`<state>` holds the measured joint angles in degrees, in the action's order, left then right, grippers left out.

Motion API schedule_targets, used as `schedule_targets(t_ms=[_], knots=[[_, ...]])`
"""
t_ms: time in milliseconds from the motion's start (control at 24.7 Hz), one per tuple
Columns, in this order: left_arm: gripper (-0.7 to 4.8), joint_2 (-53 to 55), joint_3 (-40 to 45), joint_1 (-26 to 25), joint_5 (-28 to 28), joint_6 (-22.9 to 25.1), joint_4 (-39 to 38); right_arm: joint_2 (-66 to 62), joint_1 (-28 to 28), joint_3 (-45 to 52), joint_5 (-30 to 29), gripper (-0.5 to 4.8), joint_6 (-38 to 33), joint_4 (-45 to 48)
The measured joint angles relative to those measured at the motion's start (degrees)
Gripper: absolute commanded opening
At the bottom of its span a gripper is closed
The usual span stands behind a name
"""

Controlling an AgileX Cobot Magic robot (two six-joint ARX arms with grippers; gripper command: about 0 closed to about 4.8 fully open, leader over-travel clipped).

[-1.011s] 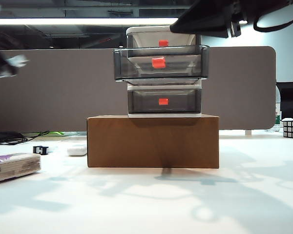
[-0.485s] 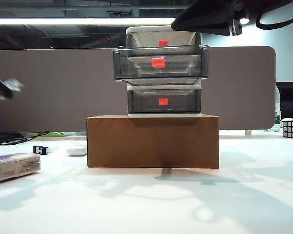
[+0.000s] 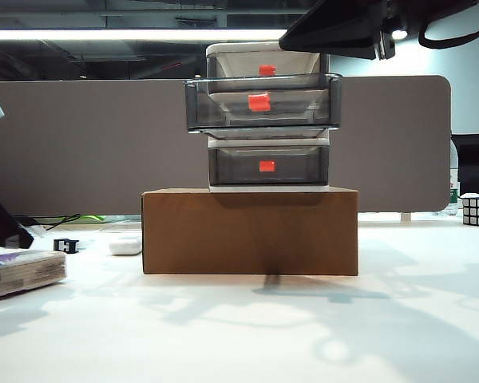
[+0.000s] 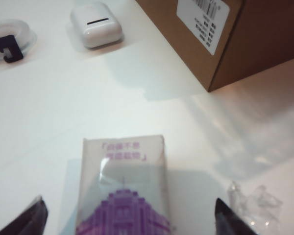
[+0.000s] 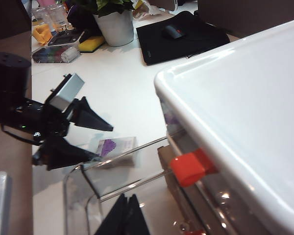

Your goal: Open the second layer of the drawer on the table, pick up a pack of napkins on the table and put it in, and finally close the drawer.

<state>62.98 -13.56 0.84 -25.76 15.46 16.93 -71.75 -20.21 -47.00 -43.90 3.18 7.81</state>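
Napkins lie near the table's left edge; left gripper hovers above, fingers apart. Right gripper, fingers together, hangs above the pulled-out middle drawer.

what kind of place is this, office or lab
Probably an open-plan office: a grey desk partition, ceiling strip lighting, and a neighbouring desk with a mouse on a black pad and a potted plant.
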Motion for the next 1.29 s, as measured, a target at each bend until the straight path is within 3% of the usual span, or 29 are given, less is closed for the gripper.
schedule_targets(t_ms=[526, 566, 890, 1092, 1253, 1294], knots=[[4.2, 18.1, -0.1, 1.3, 0.3, 0.4, 15.5, 0.0, 0.0, 0.0, -0.7, -0.05, 0.0, -0.9], [3.69, 18.6, -0.1, 1.3, 0.3, 0.4, 16.3, 0.0, 0.0, 0.0, -0.7, -0.05, 0.0, -0.9], [1.38, 20.3, -0.4, 1.3, 0.2, 0.5, 18.4, 0.0, 0.0, 0.0, -0.8, -0.05, 0.0, -1.3], [1.17, 20.3, -0.5, 1.3, -2.4, 0.4, 18.9, 0.0, 0.0, 0.0, -0.8, -0.05, 0.0, -1.3], [1.15, 19.2, 0.0, 1.3, -9.3, -0.4, 19.3, 0.5, 0.0, 0.0, -0.8, -0.05, 0.0, -1.3], [1.15, 16.1, 0.0, 1.3, -11.1, -2.5, 19.4, 1.6, 0.0, 0.0, -0.8, -0.05, -0.1, -1.6]])
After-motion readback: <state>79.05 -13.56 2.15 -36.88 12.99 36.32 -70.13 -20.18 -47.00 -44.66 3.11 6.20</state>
